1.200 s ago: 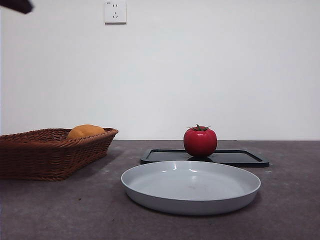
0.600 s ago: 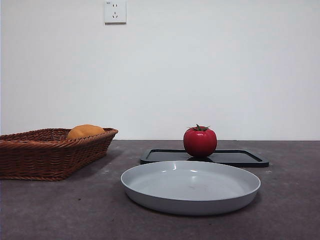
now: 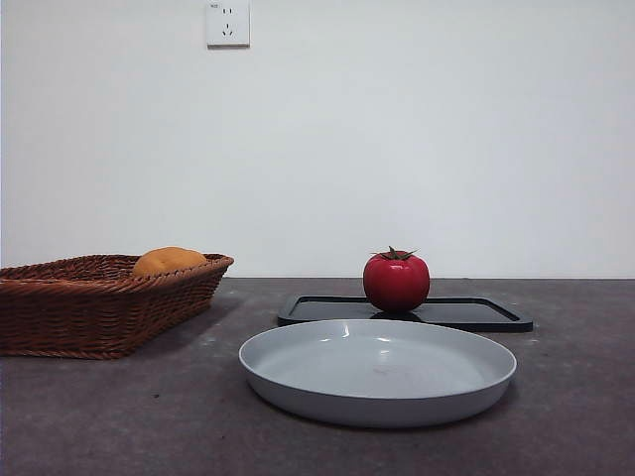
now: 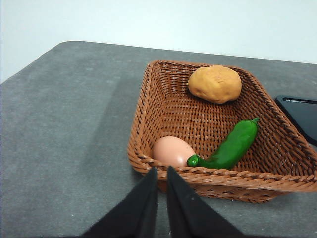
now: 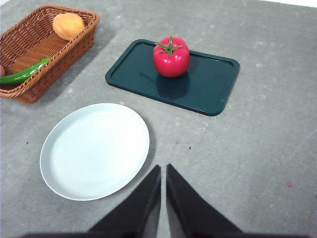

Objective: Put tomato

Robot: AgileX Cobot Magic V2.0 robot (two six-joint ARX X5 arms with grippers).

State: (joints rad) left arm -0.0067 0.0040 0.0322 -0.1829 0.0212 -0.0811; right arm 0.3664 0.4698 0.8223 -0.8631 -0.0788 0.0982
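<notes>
The glossy red tomato (image 3: 396, 282) (image 5: 171, 57) with a dark green stem rests on a dark rectangular tray (image 3: 476, 313) (image 5: 213, 84) behind a pale grey plate (image 3: 298, 387) (image 5: 94, 148). No gripper touches it. My right gripper (image 5: 163, 169) is shut and hovers high over the bare table, on the near side of plate and tray. My left gripper (image 4: 161, 171) is shut too, held above the near rim of the wicker basket (image 4: 143, 109). Neither arm shows in the front view.
The brown wicker basket (image 3: 60, 307) (image 5: 29, 49) stands at the left and holds an orange rounded fruit (image 4: 214, 83) (image 3: 169, 261), a green pepper (image 4: 230, 146) and a pale egg (image 4: 172, 150). A white wall with a socket (image 3: 227, 22) closes the back.
A black arm tip at the front view's top left corner one second ago has left the picture. The tomato, plate, tray and basket have not moved.
</notes>
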